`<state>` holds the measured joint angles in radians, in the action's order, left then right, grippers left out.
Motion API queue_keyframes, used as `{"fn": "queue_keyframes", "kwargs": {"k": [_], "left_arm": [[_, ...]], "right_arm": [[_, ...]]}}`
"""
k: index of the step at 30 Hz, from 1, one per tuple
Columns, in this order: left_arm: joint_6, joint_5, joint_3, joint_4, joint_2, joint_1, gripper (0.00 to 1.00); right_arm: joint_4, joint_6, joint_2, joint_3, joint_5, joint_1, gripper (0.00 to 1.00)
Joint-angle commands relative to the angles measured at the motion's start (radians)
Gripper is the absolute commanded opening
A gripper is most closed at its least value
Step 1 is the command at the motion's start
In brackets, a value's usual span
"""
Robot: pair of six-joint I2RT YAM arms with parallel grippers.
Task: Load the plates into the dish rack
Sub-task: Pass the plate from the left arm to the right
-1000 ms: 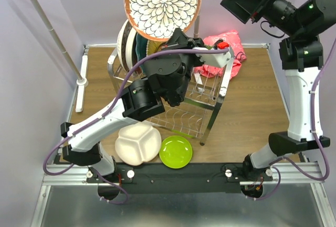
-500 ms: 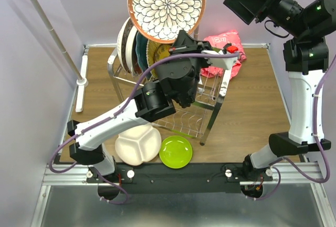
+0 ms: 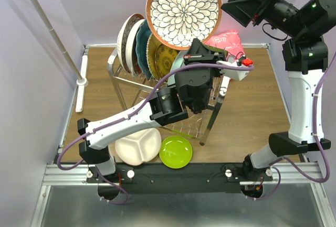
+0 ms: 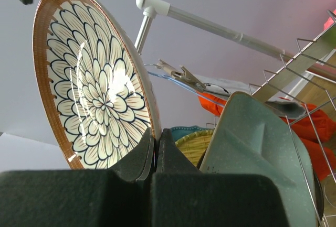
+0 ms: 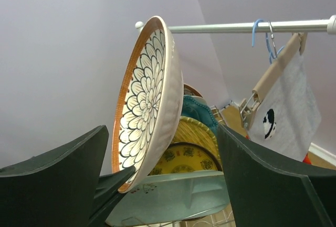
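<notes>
1. My left pincer [image 4: 156, 139] is clenched on the lower rim of the floral plate [image 3: 183, 10], both fingers pressed against the edge.
2. The floral plate stands nearly on edge, high above the dish rack [image 3: 212, 116]. Its white-and-dark petal face, ringed in orange-brown, is turned toward the overhead camera.
3. My right pincer [image 5: 163, 132] is released, its jaws spread wide with nothing between them. It is raised at the far right, well apart from the rack, and faces the floral plate.
4. In the rack's upper tier, plates stand on edge in a row. From the left there is a pale brown-rimmed plate [image 3: 125, 41], then a white plate, a teal plate [image 3: 142, 42], a yellow patterned plate [image 3: 164, 56] and a pale aqua plate [image 3: 179, 65], which is nearest my left wrist.
5. On the table [image 3: 252, 96], just in front of the rack, the white divided plate [image 3: 137, 144] and the lime green plate [image 3: 176, 151] lie flat side by side. I cannot tell whether they touch.
6. A pink-red cloth [image 3: 227, 41] lies behind the rack.
</notes>
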<state>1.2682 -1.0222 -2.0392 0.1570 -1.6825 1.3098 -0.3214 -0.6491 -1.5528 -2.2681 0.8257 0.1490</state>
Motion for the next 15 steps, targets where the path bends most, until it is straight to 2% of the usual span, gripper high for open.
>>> {"fn": "queue_keyframes", "kwargs": {"k": [1, 5, 7, 15], "left_arm": [[0.105, 0.014, -0.010, -0.083, 0.015, 0.014, 0.00], [0.100, 0.010, 0.005, -0.086, 0.015, 0.014, 0.00], [0.103, 0.002, 0.008, -0.099, 0.009, 0.014, 0.00], [0.100, 0.008, 0.025, -0.103, -0.014, 0.022, 0.00]], "right_arm": [[-0.074, -0.023, -0.036, -0.019, 0.052, -0.002, 0.86], [-0.122, -0.049, -0.072, -0.071, 0.079, -0.002, 0.74], [-0.157, -0.037, -0.085, -0.116, 0.075, -0.002, 0.73], [-0.228, -0.011, -0.069, -0.096, 0.056, -0.002, 0.71]]}}
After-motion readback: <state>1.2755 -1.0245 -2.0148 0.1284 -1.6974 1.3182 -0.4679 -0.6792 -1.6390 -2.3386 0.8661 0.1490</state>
